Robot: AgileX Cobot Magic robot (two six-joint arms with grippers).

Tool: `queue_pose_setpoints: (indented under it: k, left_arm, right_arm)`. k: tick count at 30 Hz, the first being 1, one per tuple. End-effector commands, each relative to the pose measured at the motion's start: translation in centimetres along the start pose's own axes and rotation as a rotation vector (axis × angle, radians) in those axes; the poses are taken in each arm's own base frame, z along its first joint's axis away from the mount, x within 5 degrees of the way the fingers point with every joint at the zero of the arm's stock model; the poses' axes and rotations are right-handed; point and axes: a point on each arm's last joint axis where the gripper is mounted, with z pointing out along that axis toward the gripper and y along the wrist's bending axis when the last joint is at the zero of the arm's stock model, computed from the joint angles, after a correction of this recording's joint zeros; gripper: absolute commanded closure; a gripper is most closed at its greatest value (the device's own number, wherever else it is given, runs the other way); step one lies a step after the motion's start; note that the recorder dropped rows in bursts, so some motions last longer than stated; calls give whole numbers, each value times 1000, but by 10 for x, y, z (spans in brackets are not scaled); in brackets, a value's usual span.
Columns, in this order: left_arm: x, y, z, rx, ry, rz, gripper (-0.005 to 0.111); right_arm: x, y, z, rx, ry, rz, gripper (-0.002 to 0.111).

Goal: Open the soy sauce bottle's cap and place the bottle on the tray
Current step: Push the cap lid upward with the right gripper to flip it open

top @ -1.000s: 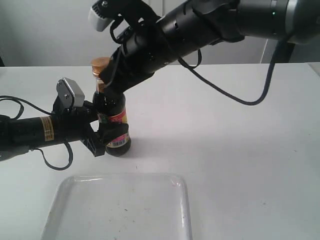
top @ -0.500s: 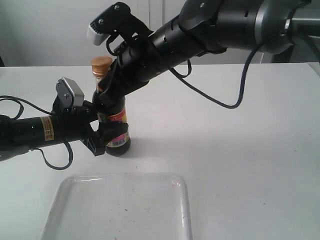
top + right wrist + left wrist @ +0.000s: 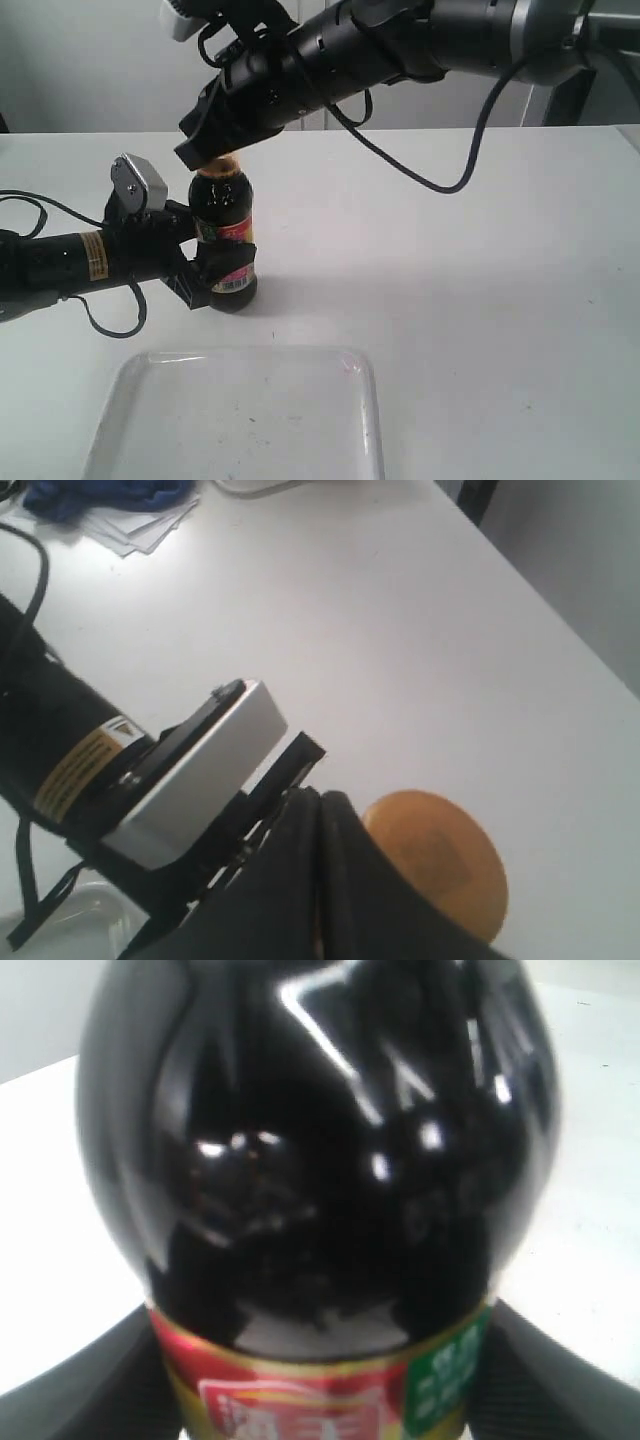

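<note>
- Exterior view: the soy sauce bottle (image 3: 223,240) stands upright on the table (image 3: 450,280), behind the tray (image 3: 240,420) and apart from it. The left gripper (image 3: 205,262) is clamped round its labelled body. The right gripper (image 3: 205,155) is pressed over the cap, which is mostly hidden here; its fingers are closed.
- Left wrist view: the bottle fills the frame between dark fingers (image 3: 560,1380); this clamp should be held firm while the cap is levered.
- Right wrist view: the cap (image 3: 435,860) lies beside the closed fingertips (image 3: 320,880), so the push is best applied under its rim.

Lab or test room: bare white table (image 3: 480,300), plain pale wall (image 3: 80,60) at 12 o'clock, loose black cabling (image 3: 470,170), papers (image 3: 130,525) and blue cloth (image 3: 110,492) dumped on the tabletop.
</note>
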Motion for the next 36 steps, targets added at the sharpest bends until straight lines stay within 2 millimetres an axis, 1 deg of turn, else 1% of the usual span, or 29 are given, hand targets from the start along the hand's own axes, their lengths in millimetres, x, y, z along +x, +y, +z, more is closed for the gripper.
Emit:
queue_pose_setpoints:
  k: [1,9,13,15,18,22,24,29,32,36]
  left_arm:
    - [-2,-2,0,18,-1,23,107]
    - [-2,-2,0,18,-1,24,107]
    - [-2,-2,0,18,-1,24,107]
    - [-2,-2,0,18,-1,24,107]
    - [-2,-2,0,18,-1,24,107]
    - [-2,-2,0,18,-1,24,107]
    - [-2,-2,0,18,-1,24,107]
    - [-2,-2,0,18,-1,24,107]
    - [-2,-2,0,18,-1,24,107]
    - [-2,-2,0,18,-1,24,107]
  right_arm:
    - [-11,-13,-6,121,-72,-10,108]
    - [-25,-18,-13,180,-121,-47,108]
    - [-28,-17,-14,163,-123,-32,108]
    - [-26,-12,-15,112,-95,-31,108]
    - [-20,-2,-17,16,-5,-68,108]
    - [-11,2,-21,-32,103,-81,108]
    - [-9,2,-22,-26,130,-88,108]
    - [-2,-6,-23,58,217,-106,108]
    - [-1,-10,-23,104,224,-103,108]
    - [-4,-13,-23,138,188,-91,108]
